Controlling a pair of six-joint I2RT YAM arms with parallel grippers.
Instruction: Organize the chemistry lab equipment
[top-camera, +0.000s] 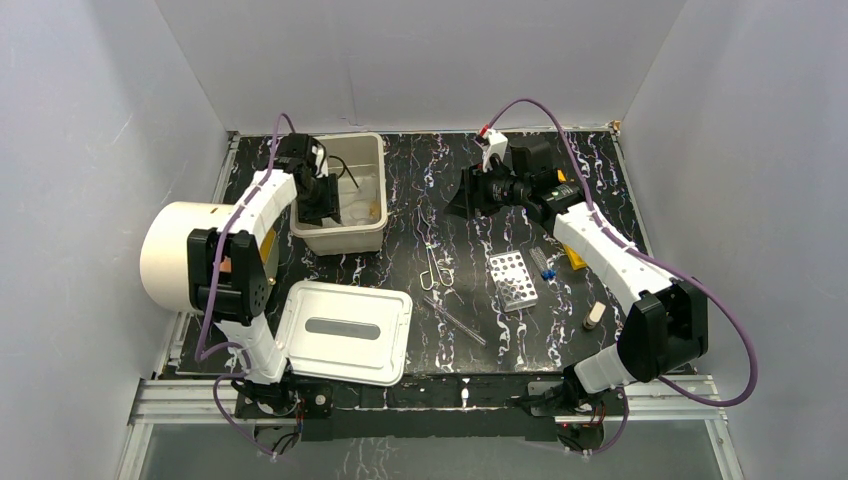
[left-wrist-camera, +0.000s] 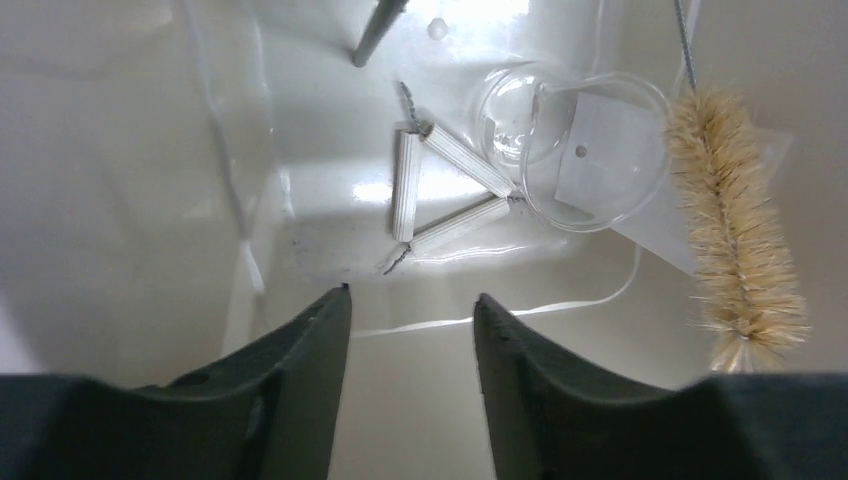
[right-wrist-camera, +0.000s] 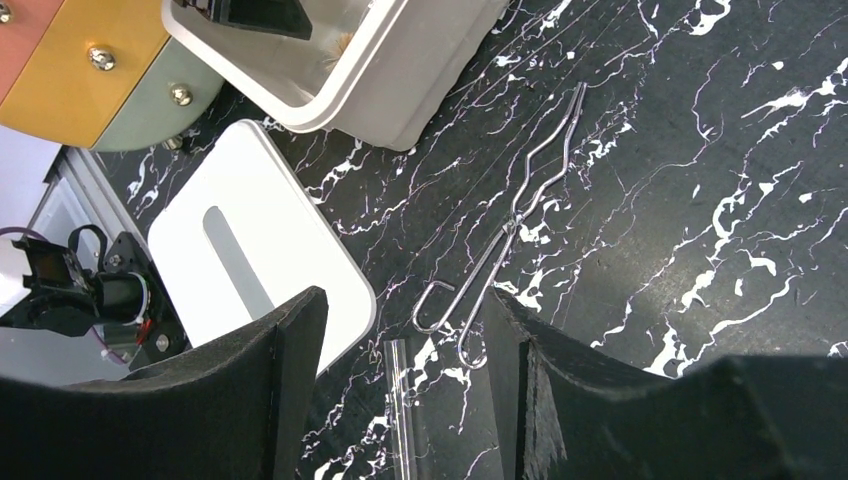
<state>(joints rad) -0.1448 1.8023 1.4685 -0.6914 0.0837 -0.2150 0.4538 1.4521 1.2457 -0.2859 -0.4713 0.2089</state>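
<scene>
Black marbled desk (top-camera: 420, 165), white veining. A cream bin (top-camera: 345, 238) sits toward the far left corner, and its lid (top-camera: 345, 330) lies flat at the near edge, left of centre. A big cream cylinder (top-camera: 175, 255) sits at the left edge.

We note the left fingers (left-wrist-camera: 300, 360) down inside the bin, parted, with nothing between them. On the bin floor below them:
- a white clay triangle (left-wrist-camera: 440, 195)
- a clear glass beaker (left-wrist-camera: 570, 150) just beside it
- a bristle brush (left-wrist-camera: 735, 240) next to the beaker

The right fingers (right-wrist-camera: 270, 370) hover over the far middle of the desk, spread wide and empty.

Wire metal tongs (top-camera: 432, 255) lie mid-desk, apart from the bin. A glass rod (top-camera: 460, 322) lies near their loop end, toward the near edge. The silver perforated rack (top-camera: 513, 280) lies right of centre, with a blue-capped vial (top-camera: 548, 273) just beside it. A yellow piece (top-camera: 578, 262) lies past the vial, mostly hidden by the right arm, so we cannot make out its form.
</scene>
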